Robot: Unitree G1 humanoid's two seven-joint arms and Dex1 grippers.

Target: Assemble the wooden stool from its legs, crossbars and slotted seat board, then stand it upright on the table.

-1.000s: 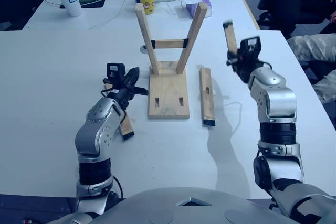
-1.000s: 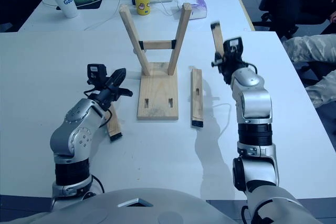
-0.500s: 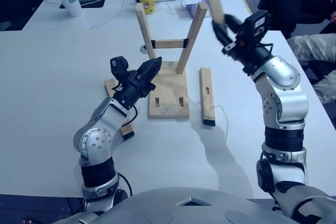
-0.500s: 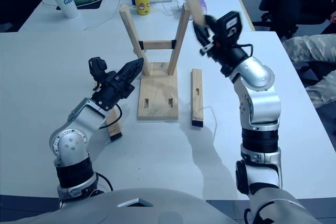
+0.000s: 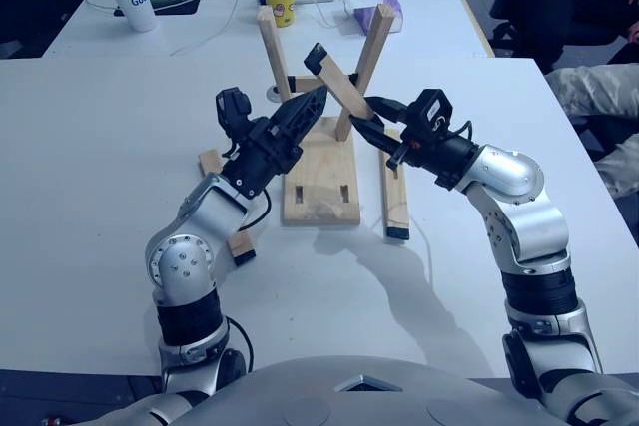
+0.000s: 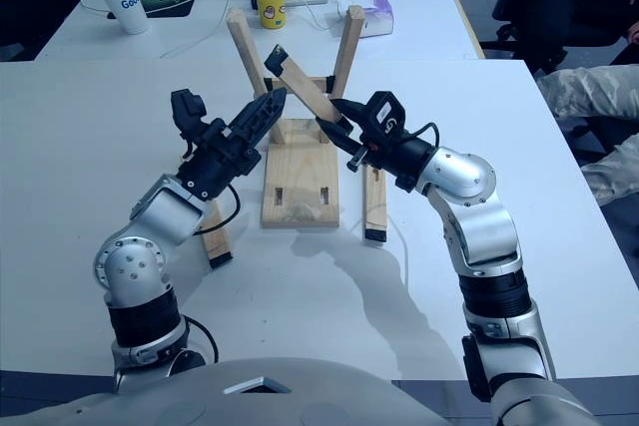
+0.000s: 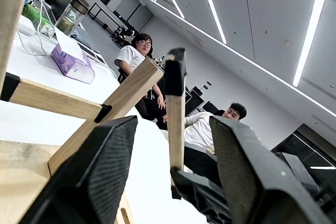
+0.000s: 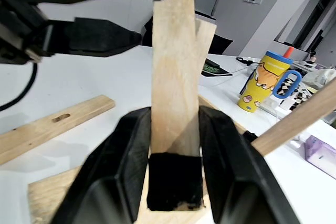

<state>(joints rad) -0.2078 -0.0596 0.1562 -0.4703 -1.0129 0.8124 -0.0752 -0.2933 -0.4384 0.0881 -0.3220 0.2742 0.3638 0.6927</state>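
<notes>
The left gripper (image 5: 312,102) hovers spread and empty over the seat board (image 5: 321,187) lying mid-table. Right of it, the right gripper (image 5: 371,125) pinches a tilted crossbar (image 5: 334,75). Swinging it could knock the two fitted legs (image 5: 275,57) loose.

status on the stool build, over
Right pincer shut on a crossbar, tilted above the seat board. Left pincer open near its upper end. Two fitted legs close behind; two spare legs flat on table.

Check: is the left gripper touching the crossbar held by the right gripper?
Apart. In the left wrist view the crossbar shows between the left gripper's open fingers, with clear space on both sides.
</notes>
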